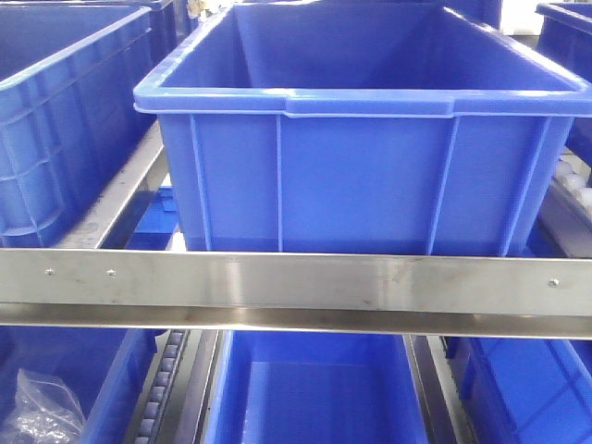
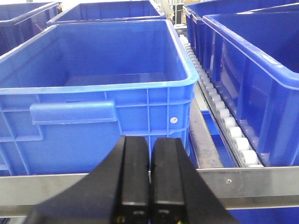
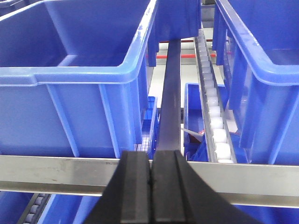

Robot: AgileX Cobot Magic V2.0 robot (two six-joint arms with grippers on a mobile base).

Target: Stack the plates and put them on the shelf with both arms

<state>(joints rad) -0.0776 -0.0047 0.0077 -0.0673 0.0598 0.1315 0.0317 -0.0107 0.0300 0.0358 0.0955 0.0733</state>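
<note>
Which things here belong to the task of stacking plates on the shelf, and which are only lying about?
For the job: left hand, shut and empty; right hand, shut and empty; shelf rail. No plates are in view.

Lying about: blue bins; roller track; clear plastic bag.

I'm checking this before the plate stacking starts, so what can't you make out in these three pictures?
- The plates: in none of the three views.
- Floor of the blue bin: front view, hidden by its near wall.
- Clear bag: front view, cut off by the lower left corner, contents unreadable.
- Left pincer and right pincer: wrist views, cut off by the bottom edge.
</note>
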